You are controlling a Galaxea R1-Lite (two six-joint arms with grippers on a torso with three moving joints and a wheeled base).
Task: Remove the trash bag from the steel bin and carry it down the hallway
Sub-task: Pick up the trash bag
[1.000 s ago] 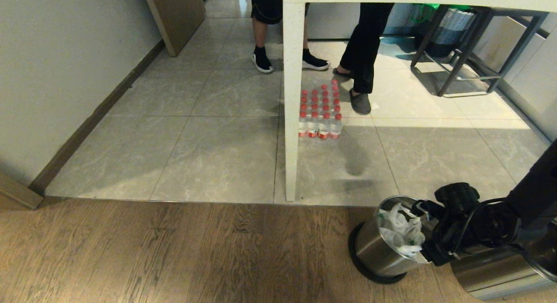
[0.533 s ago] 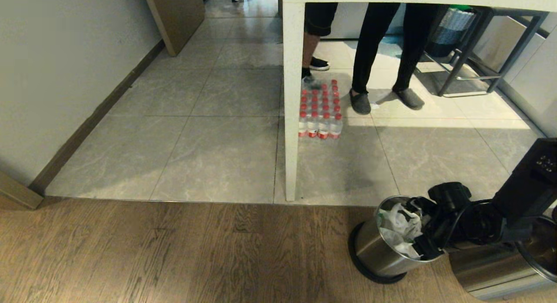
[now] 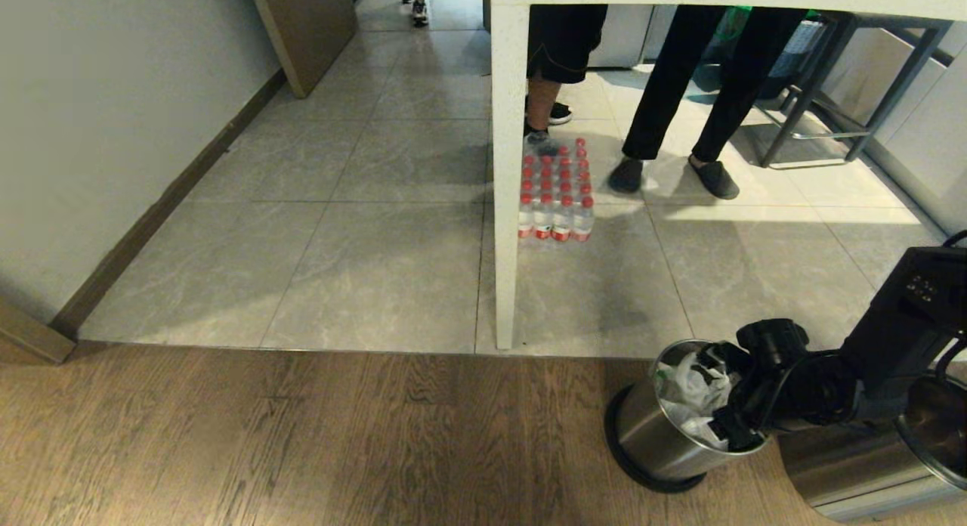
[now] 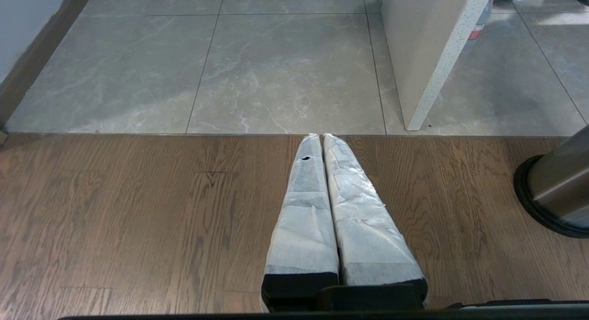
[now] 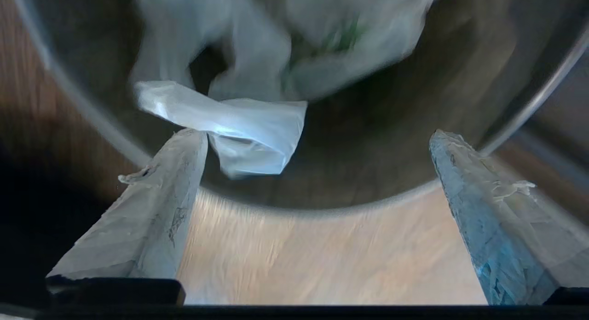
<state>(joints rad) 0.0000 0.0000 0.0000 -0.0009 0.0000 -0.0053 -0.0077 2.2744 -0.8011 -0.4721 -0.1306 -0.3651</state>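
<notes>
The steel bin (image 3: 656,435) stands on the wood floor at the lower right of the head view, with the white trash bag (image 3: 691,390) crumpled inside it. My right gripper (image 3: 721,397) is at the bin's mouth, reaching in from the right. In the right wrist view, the right gripper (image 5: 315,134) is open wide, straddling the bin's near wall (image 5: 299,251). One fingertip (image 5: 186,145) touches a loose flap of the trash bag (image 5: 239,122). The left gripper (image 4: 320,137) is shut and empty above the wood floor. The hallway (image 3: 363,171) runs ahead on grey tiles.
A second steel bin (image 3: 869,465) stands right of the first. A white table leg (image 3: 508,178) rises ahead, with a pack of red-capped bottles (image 3: 555,197) behind it. Two people's legs (image 3: 680,95) stand beyond. A brown door (image 3: 306,27) is at far left.
My right gripper has sunk lower and slid a little further into the bin's mouth. The two people behind the table have stepped to the right. The bin has not moved.
</notes>
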